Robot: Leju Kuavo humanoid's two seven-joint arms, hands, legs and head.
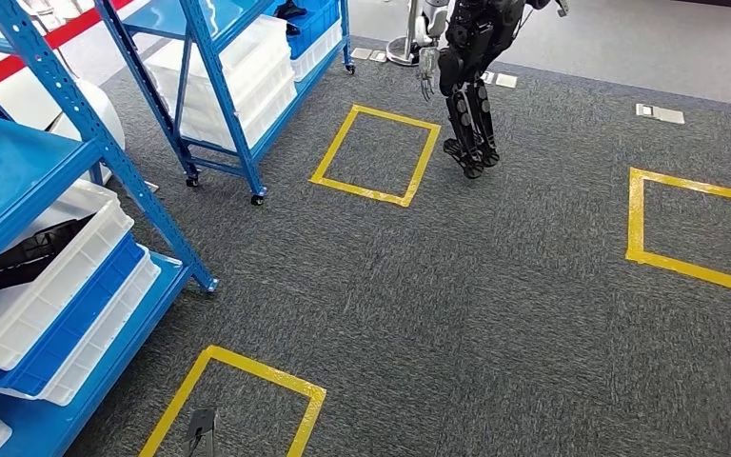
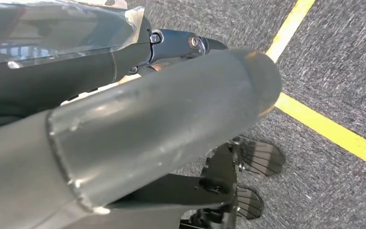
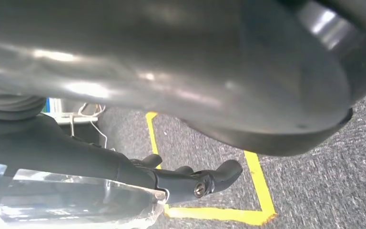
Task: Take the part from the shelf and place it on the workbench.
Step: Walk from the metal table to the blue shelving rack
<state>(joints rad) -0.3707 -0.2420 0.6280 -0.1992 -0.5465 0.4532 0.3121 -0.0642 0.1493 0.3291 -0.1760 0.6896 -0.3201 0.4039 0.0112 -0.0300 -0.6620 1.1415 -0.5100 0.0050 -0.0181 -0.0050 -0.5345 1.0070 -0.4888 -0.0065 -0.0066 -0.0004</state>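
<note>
A long black part [image 1: 21, 261] lies in a white bin [image 1: 48, 286] on the blue shelf [image 1: 105, 162] at my left. My left hand [image 2: 162, 124] hangs over the carpet by a yellow tape line [image 2: 324, 126]. Its thick grey thumb is in front and its dark fingers [image 2: 181, 44] reach straight out, holding nothing. My right hand [image 3: 181, 76] hangs over another taped square [image 3: 255, 191]. Its dark fingers [image 3: 195, 179] are stretched out and nothing is in them. Both hands are away from the shelf.
A second blue shelf on wheels [image 1: 238, 95] with white and blue bins stands further back on the left. Another dark humanoid robot [image 1: 471, 86] stands ahead on the grey carpet. Yellow taped squares [image 1: 376, 152] [image 1: 690, 228] [image 1: 238, 405] mark the floor.
</note>
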